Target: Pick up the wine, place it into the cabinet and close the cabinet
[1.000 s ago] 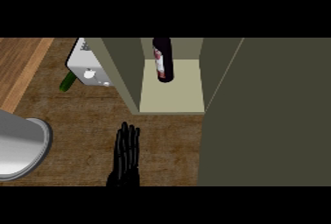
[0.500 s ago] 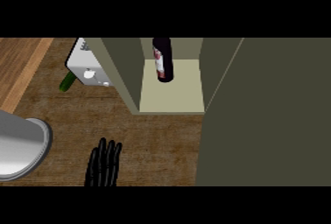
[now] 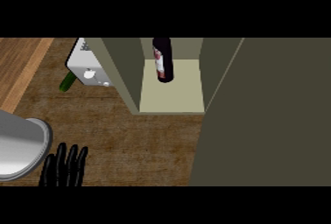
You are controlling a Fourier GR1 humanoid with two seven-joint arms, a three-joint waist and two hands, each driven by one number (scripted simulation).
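Wine [image 3: 162,59] stands inside cabinet [image 3: 171,94] — right hand, hidden from view, should swing door [image 3: 271,113] fully shut.

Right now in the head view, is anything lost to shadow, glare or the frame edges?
Head view: lighting is flat, with no glare. The wine bottle inside the cabinet reads dark, its top cut by the frame edge. The cabinet door fills the right side as one dull surface. The left hand is cropped at the bottom.
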